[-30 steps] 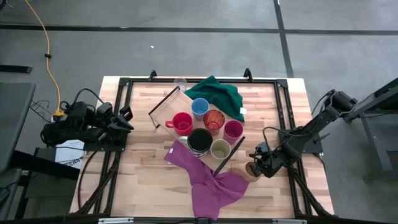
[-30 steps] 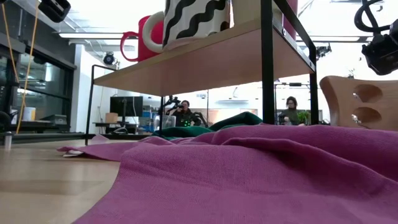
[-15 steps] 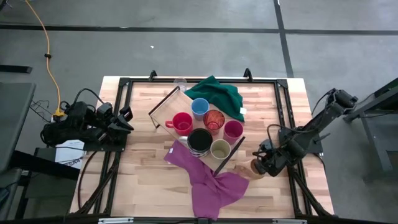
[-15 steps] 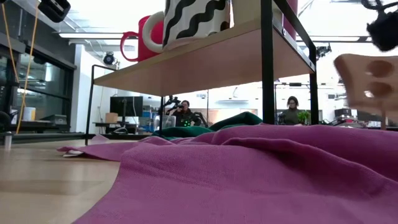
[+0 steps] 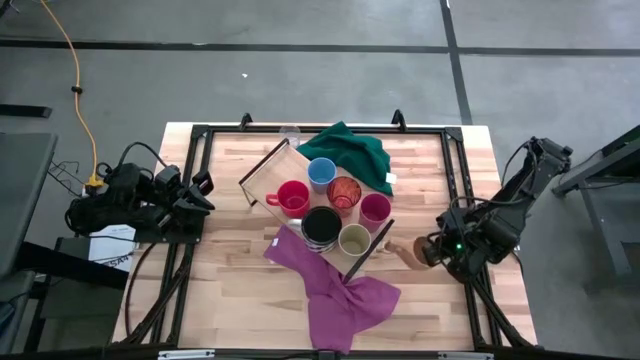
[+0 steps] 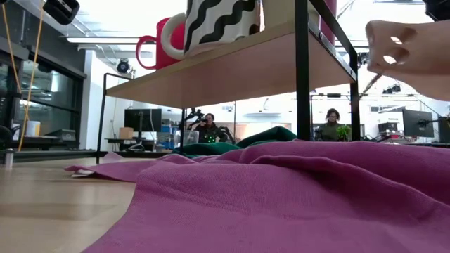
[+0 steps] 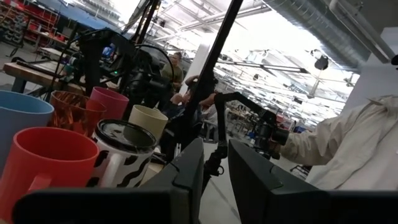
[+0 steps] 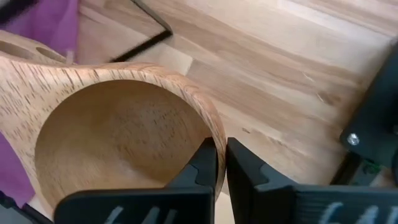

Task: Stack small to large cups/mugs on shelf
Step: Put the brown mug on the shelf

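Wooden and tan, the cup (image 5: 407, 250) hung off the surface (image 5: 230, 290) in the right tool (image 5: 432, 252), whose two fingers were nipped together on its rim, one inside and one outside the wall, as the right wrist view showed. It sat just beside the shelf's near end, tilted, with its holed handle pointing toward the shelf (image 5: 262, 170).

On that shelf stood six others: red (image 5: 293, 197), blue (image 5: 321, 173), orange patterned (image 5: 344, 191), magenta (image 5: 375, 208), black-and-white wavy (image 5: 321, 225) and olive-beige (image 5: 354, 239). A clear glass (image 5: 289, 132) stood apart by the far edge, next to the green cloth (image 5: 352, 150). A purple cloth (image 5: 335, 290) lay draped under the shelf's near corner.

To my eye the carry wanted care: a rim pinch lets a cup swing, so I would have kept it level, lifted it well above the black frame end, and lowered it straight down.

Away at its own side, the left tool (image 5: 203, 192) waited, fingers narrowly parted around nothing.
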